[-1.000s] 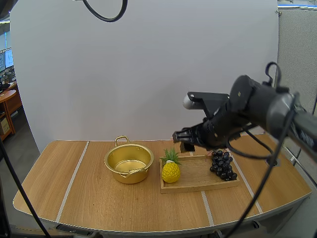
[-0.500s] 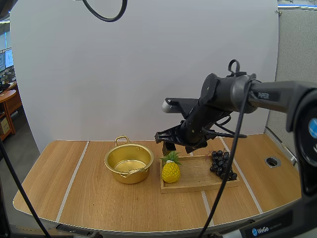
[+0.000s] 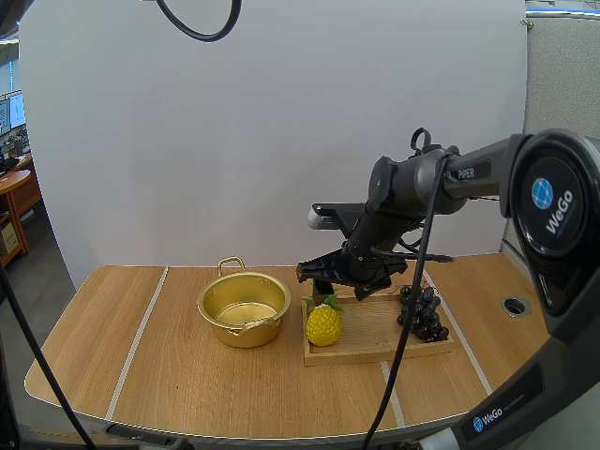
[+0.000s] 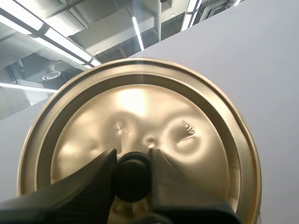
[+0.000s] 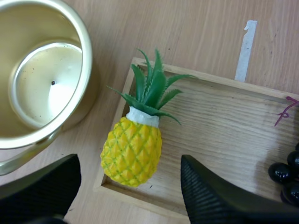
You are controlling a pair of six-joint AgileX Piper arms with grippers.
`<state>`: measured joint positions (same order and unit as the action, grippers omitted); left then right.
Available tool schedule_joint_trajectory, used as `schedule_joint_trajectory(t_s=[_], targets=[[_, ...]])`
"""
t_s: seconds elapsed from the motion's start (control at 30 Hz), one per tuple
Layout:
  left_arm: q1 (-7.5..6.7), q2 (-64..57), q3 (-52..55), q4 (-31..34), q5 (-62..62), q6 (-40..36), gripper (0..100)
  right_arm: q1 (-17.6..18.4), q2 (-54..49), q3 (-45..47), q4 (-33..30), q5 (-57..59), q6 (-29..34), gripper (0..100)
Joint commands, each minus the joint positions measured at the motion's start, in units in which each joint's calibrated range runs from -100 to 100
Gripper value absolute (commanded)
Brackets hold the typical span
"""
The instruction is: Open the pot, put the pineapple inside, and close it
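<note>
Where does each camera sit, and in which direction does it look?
High view: behind and above the arm bases, looking forward and down over the table; right arm holds right tool above the pineapple.
Left wrist view: rides my left arm, facing upward; the left tool pinches the lid by its knob.
Right wrist view: rides my right arm, looking down on the pineapple; the right tool hangs open above it.
Shared by high and right wrist views: pineapple, tray, pot, grapes.

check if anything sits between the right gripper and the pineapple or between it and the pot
Nothing visible does. The right gripper hangs open right over the pineapple in the wooden tray. The pot stands open beside the tray, its lid pinched in the left gripper.
</note>
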<state>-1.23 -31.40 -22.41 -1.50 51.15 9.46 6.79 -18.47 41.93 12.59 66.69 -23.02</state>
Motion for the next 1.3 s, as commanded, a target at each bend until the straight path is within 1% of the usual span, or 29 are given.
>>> schedule_joint_trajectory(t_s=[0.0, 0.03, 0.43, 0.67, 1.27], targets=[[0.04, -0.39, -0.50, 0.06, -2.03, -0.39, 0, 0.96, 1.34, -1.26, -3.88, -0.72, 3.11, 100], [0.04, -0.39, -0.50, 0.06, -2.03, -0.39, 0, 1.16, 1.98, -1.72, -4.82, -0.72, 3.93, 100], [0.04, -0.39, -0.50, 0.06, -2.03, -0.39, 0, 1.57, 7.60, -3.30, -4.43, -1.92, 4.54, 100], [0.04, -0.39, -0.50, 0.06, -2.03, -0.39, 0, 3.00, 9.86, -3.43, -4.89, -3.10, 4.79, 100], [0.04, -0.39, -0.50, 0.06, -2.03, -0.39, 0, 3.00, 16.84, -3.43, -5.28, -6.03, 4.87, 100]])
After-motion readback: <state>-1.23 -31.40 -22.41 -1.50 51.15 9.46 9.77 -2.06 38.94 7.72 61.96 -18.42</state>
